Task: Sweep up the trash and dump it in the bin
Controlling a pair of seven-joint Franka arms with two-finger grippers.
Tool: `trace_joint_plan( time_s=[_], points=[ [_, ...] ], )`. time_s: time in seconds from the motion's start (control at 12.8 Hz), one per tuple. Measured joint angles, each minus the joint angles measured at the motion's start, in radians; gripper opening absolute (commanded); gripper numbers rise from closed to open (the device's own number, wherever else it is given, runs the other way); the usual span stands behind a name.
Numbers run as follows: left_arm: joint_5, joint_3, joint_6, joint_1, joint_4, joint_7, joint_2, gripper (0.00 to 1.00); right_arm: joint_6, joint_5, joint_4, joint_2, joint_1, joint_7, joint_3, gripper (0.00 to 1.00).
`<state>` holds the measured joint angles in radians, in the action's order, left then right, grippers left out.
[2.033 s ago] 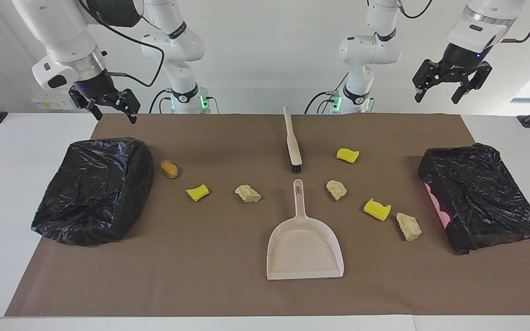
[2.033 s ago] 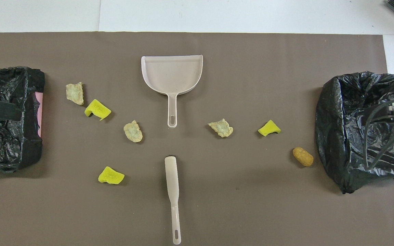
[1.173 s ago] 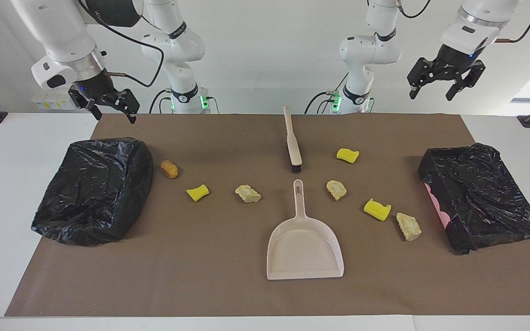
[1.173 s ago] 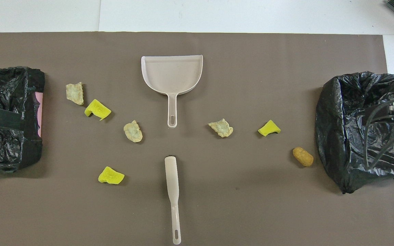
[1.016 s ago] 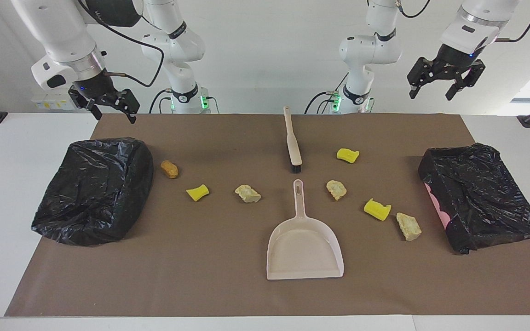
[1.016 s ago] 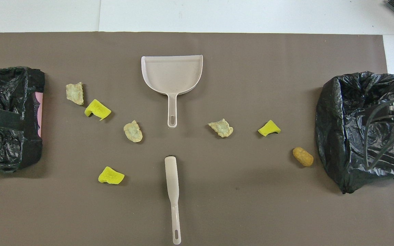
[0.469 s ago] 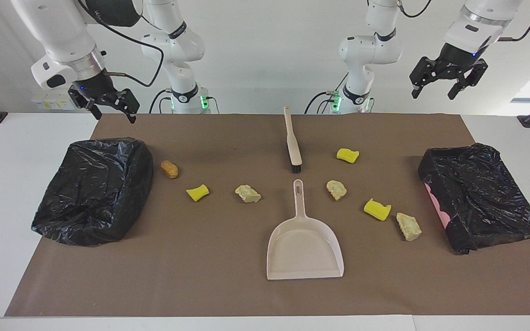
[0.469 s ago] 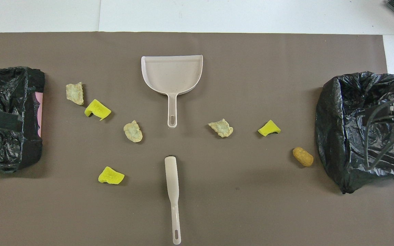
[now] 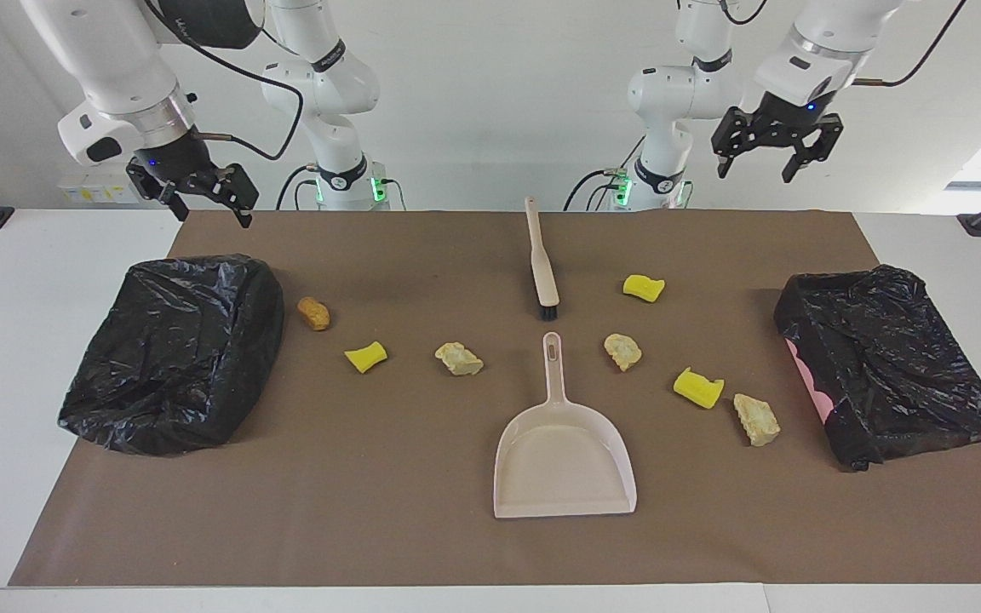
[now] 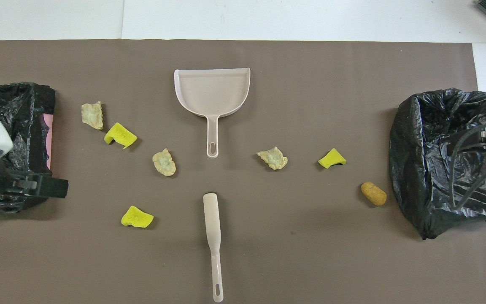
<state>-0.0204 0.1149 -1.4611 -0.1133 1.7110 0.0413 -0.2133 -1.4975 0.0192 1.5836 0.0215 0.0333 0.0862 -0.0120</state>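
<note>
1. Both grippers hang wide open and hold nothing in the facing view. The left gripper (image 9: 769,156) is high over the mat's robot-side edge, between the brush and the left arm's bin; the right gripper (image 9: 205,197) is over the mat's corner by the right arm's bin, where that arm seems to wait.
2. One brush (image 9: 542,271) lies flat with its handle toward the robots, which likely suits a grab from above. One dustpan (image 9: 563,455) lies farther out, handle toward the brush, the two nearly in line at mid-table.
3. The trash (image 9: 458,358) counts seven, all loose on the brown mat (image 9: 388,511), none in the pan: three yellow pieces, three beige chunks, one orange nugget (image 9: 314,313). They are strewn to both sides of the tools; the nugget lies just beside the right arm's bin.
4. Two bins lined with black bags stand at the ends, one bin (image 9: 171,353) toward the right arm and one bin (image 9: 891,362) toward the left arm, probably so each arm can dump on its own side.
5. From overhead the count holds: one brush (image 10: 212,236) nearest the robots, one dustpan (image 10: 212,90) farther away, its open mouth facing away from the robots.
6. Seven pieces again: four toward the left arm's end, three toward the right arm's, the nugget (image 10: 373,194) among the latter. The left gripper (image 10: 36,187) shows over its bin's (image 10: 36,97) edge; of the right gripper dark fingers and cables show.
7. I judge sweeping not yet begun.
</note>
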Motion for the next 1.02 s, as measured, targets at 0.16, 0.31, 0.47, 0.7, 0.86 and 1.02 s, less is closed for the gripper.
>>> trace_joint_plan(
  time_s=[0.16,0.31,0.47,0.7,0.86,1.02],
  points=[
    [-0.007,0.057,-0.053,-0.001,0.105,0.050,-0.049,1.00,-0.006,0.000,0.000,0.000,-0.001,0.000,0.003,1.00],
    [-0.030,0.120,-0.128,-0.002,0.203,0.122,-0.079,1.00,-0.016,0.000,0.001,-0.001,-0.002,0.000,0.010,1.00],
    [-0.040,0.212,-0.222,-0.003,0.299,0.214,-0.084,1.00,-0.039,-0.001,0.003,-0.013,-0.002,0.000,0.029,1.00],
    [-0.104,0.311,-0.320,-0.005,0.399,0.293,-0.085,1.00,-0.087,-0.004,0.004,-0.066,-0.003,0.000,0.074,1.00],
    [-0.139,0.362,-0.371,-0.005,0.445,0.327,-0.085,1.00,-0.133,-0.016,0.004,-0.100,-0.005,0.014,0.112,1.00],
    [-0.162,0.434,-0.452,-0.006,0.512,0.386,-0.083,1.00,-0.179,-0.053,0.004,-0.124,-0.010,0.060,0.138,1.00]
  ],
)
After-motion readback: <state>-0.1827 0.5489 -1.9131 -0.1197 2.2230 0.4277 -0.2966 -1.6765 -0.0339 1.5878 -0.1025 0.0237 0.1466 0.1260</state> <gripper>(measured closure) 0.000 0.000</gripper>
